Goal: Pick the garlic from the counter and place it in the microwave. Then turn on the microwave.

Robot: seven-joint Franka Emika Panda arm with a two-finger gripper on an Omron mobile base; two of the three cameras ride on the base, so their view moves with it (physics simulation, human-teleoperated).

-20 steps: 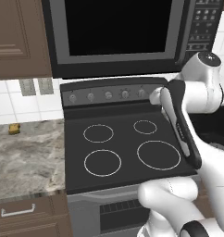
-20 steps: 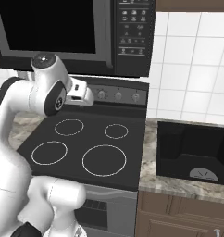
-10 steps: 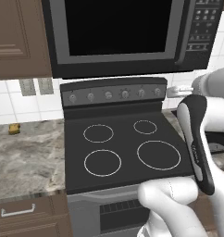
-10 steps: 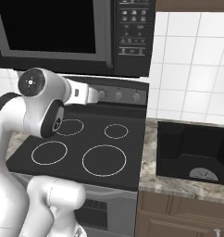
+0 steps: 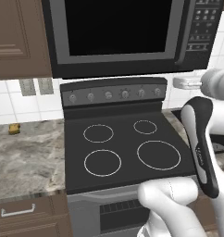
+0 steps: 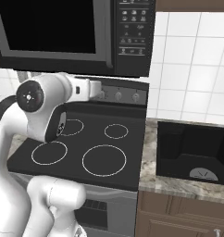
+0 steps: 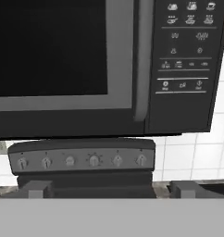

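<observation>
Garlic: I cannot tell where it is lying; the stretch of surface point(image 5: 26, 157) left of the stovetop is carrying a small yellow-brown lump point(image 5: 13, 128), which I cannot identify.
Handling, as a judgement: a garlic bulb is likely light, firm under papery skin and lumpy, so it may be rolling or twisting if it is pinched off-centre.
Where to take hold: probably across the widest part of the bulb, coming from above, with the pointed top standing between the jaws and only a gentle squeeze.
Gripper: the gripper point(image 7: 111, 190) is standing wide open and holding nothing, its two fingertips point(image 7: 37, 189) showing far apart in the hand view.
Aim: the hand is pointing at the microwave point(image 7: 63, 60) and the row of stove knobs point(image 7: 93, 160) below it, well above the black stovetop point(image 5: 123, 148).
Microwave: the door is looking shut, with the bar handle point(image 7: 141, 60) beside the button panel point(image 7: 185, 46); it will need opening before anything goes in.
Right side: a dark basin point(image 6: 192, 150), likely a sink, is sitting in the surface beside the stove.
</observation>
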